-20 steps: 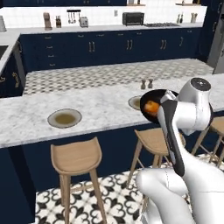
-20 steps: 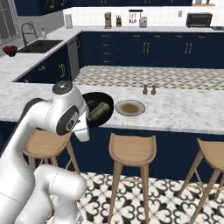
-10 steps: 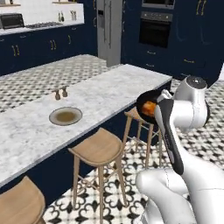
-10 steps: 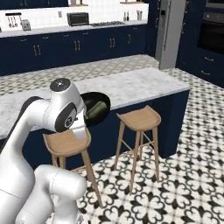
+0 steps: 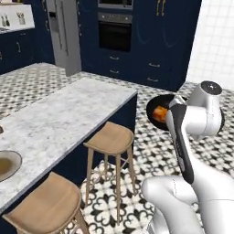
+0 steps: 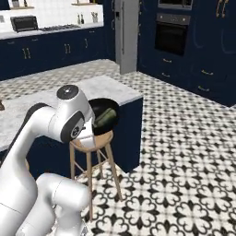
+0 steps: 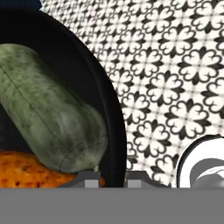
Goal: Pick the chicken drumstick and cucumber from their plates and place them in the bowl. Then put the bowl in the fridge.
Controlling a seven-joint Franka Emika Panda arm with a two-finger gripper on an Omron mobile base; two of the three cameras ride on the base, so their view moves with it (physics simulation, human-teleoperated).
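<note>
My tool (image 7: 109,177) is clamped on the rim of the bowl (image 7: 114,131), one finger inside the wall and one outside, and the bowl hangs from it in the air beside my arm, off the end of the worktop (image 5: 64,114) and above the patterned floor (image 6: 184,152). In the hand view the cucumber (image 7: 48,113) lies across the inside of the bowl with the chicken drumstick (image 7: 30,170) tucked under its lower end, touching it. So both pieces of food are loaded, and I judge that the step in hand is carrying the bowl to the fridge (image 5: 61,36).

The fridge stands across the room, grey against the navy cabinets, next to the black wall oven (image 5: 115,29). Its door looks closed from here, though I cannot be sure at this range. One plate (image 5: 7,164) sits bare on the worktop ahead of me, to the left.

Next I need to close the distance to the fridge while holding the bowl level, since a rim grip lets a loaded bowl tip and roll the cucumber out. Then a shelf has to be reachable.
</note>
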